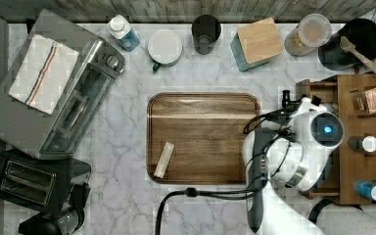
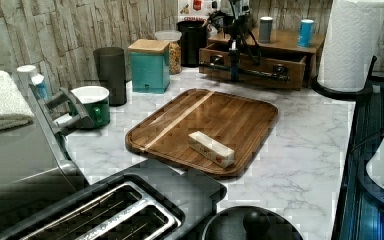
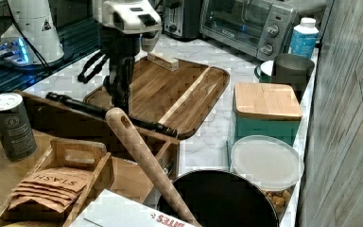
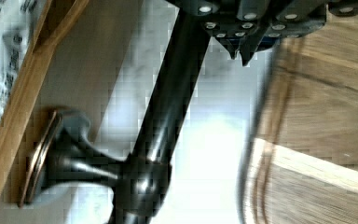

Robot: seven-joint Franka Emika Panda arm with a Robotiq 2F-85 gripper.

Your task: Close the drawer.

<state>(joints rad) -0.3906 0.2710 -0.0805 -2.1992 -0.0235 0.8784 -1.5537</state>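
The drawer (image 2: 260, 83) is part of a wooden organiser at the top view's right and stands pulled out a little, its inside showing behind the front (image 3: 75, 127). A long black bar handle (image 4: 168, 107) runs across the front on round mounts (image 4: 70, 158). My gripper (image 2: 234, 76) hangs straight down at the middle of the bar (image 3: 121, 106), on the side away from the drawer. Its fingertips (image 4: 242, 51) are close together right beside the bar, with nothing held. In the top view the arm covers the gripper and most of the drawer (image 1: 318, 88).
A dark wooden tray (image 1: 203, 137) with a small pale box (image 1: 164, 159) lies just in front of the drawer. Tins and a tea-bag holder (image 3: 56, 184) stand on the organiser. A black pot with a wooden spoon (image 3: 142, 156), a teal canister (image 1: 257, 44) and a paper towel roll (image 2: 352, 45) stand close by.
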